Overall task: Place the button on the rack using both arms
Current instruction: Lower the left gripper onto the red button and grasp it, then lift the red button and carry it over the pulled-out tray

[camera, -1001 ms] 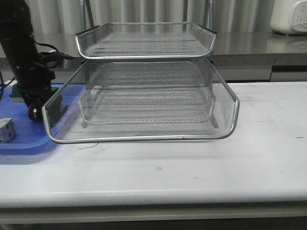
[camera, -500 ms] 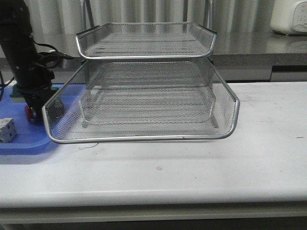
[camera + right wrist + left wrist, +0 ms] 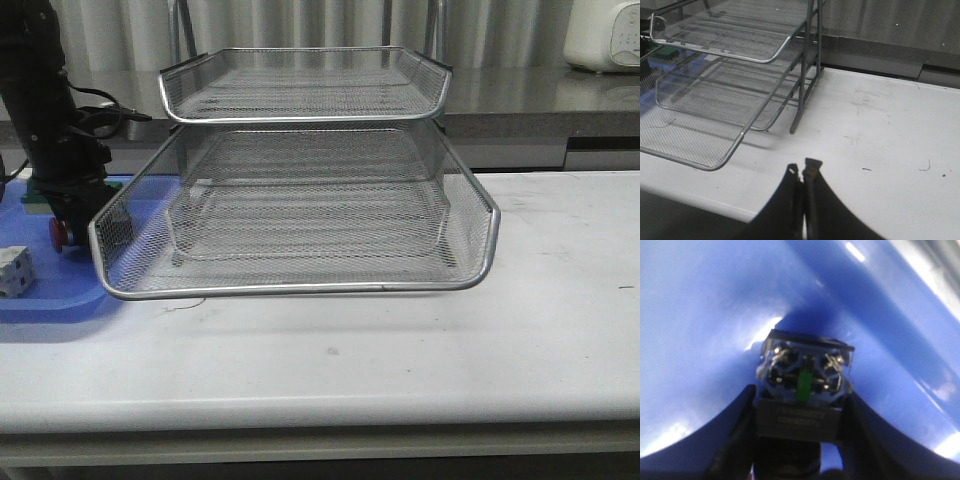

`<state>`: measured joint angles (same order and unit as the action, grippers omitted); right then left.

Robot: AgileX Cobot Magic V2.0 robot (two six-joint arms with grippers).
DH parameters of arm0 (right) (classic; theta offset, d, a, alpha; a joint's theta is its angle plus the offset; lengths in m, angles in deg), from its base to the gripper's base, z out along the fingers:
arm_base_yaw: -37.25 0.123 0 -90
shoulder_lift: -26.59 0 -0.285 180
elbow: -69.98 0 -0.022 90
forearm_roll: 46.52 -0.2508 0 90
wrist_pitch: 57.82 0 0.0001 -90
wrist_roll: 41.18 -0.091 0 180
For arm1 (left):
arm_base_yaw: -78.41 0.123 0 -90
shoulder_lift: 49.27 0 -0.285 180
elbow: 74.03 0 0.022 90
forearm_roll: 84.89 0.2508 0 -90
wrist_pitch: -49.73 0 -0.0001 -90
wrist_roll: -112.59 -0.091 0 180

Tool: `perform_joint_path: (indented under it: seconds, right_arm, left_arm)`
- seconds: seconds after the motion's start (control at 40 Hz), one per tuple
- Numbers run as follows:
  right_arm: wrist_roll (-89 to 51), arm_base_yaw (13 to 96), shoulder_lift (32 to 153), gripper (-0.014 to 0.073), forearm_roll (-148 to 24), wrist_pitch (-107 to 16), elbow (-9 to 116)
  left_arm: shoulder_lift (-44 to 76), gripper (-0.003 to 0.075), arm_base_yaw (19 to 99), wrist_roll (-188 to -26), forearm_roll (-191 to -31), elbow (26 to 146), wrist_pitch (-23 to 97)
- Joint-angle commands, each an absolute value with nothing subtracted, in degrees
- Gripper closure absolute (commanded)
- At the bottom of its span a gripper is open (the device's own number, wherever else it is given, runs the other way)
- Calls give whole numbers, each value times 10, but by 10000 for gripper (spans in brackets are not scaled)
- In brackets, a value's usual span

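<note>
Three mesh tiers of the rack [image 3: 300, 215] all bare. On the blue tray [image 3: 45, 300]: a white block [image 3: 14, 271] and a green block [image 3: 30, 192]. Left gripper [image 3: 799, 440] clamped on the button [image 3: 802, 375] above the tray, red head [image 3: 56, 233] now slightly higher and further left than a second ago. Black body, silver terminals, green stripe. Right gripper [image 3: 801, 175] pressed closed, holding nothing, over the white table [image 3: 880, 125].

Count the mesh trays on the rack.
3 trays on the rack: top tray, large middle tray jutting forward, and small bottom tray set further back. None seems hidden.
</note>
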<state>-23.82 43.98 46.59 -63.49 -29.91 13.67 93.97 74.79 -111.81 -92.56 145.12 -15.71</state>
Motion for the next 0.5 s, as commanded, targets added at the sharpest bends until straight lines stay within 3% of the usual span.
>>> perform_joint_path:
  seconds: [0.0,0.18,0.48]
  right_arm:
    - [-238,442,471,654,-642,-346,150]
    - [-238,442,471,654,-642,-346,150]
    - [-238,442,471,654,-642,-346,150]
  left_arm:
    - [887,546,765,-1097,-933,1490,-180]
    - [862,546,789,-1079,-933,1507,-243]
    - [780,546,798,-1030,-927,1497,-243]
